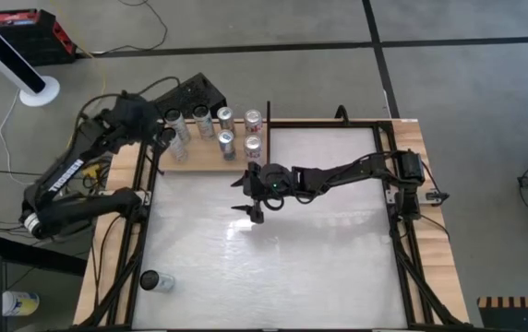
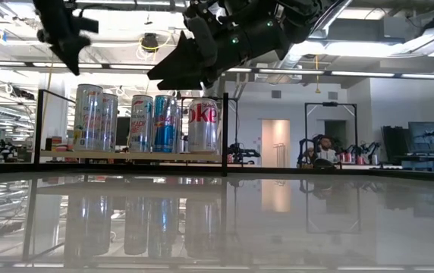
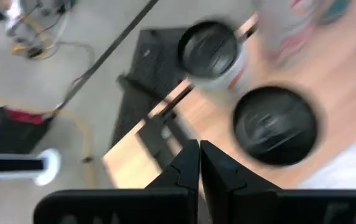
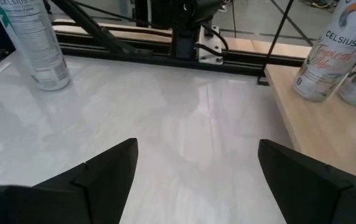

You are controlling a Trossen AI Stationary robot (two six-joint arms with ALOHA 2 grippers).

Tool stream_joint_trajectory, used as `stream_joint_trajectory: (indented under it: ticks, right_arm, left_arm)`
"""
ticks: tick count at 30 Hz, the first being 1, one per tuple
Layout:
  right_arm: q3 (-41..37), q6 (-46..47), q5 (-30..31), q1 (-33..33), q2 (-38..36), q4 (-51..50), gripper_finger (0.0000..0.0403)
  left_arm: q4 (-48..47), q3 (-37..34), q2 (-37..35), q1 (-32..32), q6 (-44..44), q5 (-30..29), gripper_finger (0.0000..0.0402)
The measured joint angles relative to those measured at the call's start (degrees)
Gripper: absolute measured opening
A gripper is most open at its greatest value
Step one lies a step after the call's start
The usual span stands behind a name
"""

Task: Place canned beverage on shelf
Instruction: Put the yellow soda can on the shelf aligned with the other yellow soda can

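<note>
While the white glossy tabletop (image 1: 273, 249) fills the middle of the high view, the flat pale-wood shelf board (image 1: 199, 164) lies along its far left edge, with a thin black upright (image 2: 225, 136) at one end. Two dark arms are at work. The right gripper (image 1: 248, 198) hangs over the tabletop just in front of the shelf, its two fingers (image 4: 97, 174) spread wide and holding nothing. The left gripper (image 1: 165, 136) hovers above the shelf's left end, its jaws pressed together and empty.

Eight slim silver and white beverage cans show in the high view: seven (image 1: 226, 144) stand upright on the shelf in two loose rows, and an eighth (image 1: 158, 281) stands apart near the table's near left corner. In the low view the shelf cans (image 2: 202, 125) carry red, blue and pink print.

Below the table, grey floor with a red-and-black box (image 1: 24, 32) and a white fan base (image 1: 39, 90). Beyond the table, a workshop with ceiling lights and monitors.
</note>
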Motion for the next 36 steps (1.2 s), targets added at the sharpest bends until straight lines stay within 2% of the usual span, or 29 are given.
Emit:
stream_joint_trajectory:
  ticks: [4, 12, 16, 23, 36]
  right_arm:
    - [0.00, -0.45, 0.00, -0.09, 0.00, 0.13, 0.0356]
    - [0.00, -0.45, 0.02, 0.20, 0.00, 0.03, 0.0356]
    - [0.00, -0.49, 0.01, 0.39, 0.00, -0.07, 0.0356]
    - [0.00, -0.50, 0.02, 0.40, 0.00, -0.41, 0.0356]
    - [0.00, -1.35, 0.02, 0.28, 0.00, -1.50, 0.0356]
  left_arm:
    - [-3.24, 2.68, 1.95, 0.26, -3.23, 3.89, 0.0000]
    - [-6.71, 3.02, 6.35, -2.81, -7.09, -4.92, 0.0000]
    - [-6.87, 3.02, 8.41, -3.54, -8.36, -3.78, 0.0000]
    - [-6.18, 2.98, 12.90, -3.54, -8.06, -5.25, 0.0000]
    - [-1.10, 2.98, 13.83, -3.54, -3.36, -3.35, 0.0000]
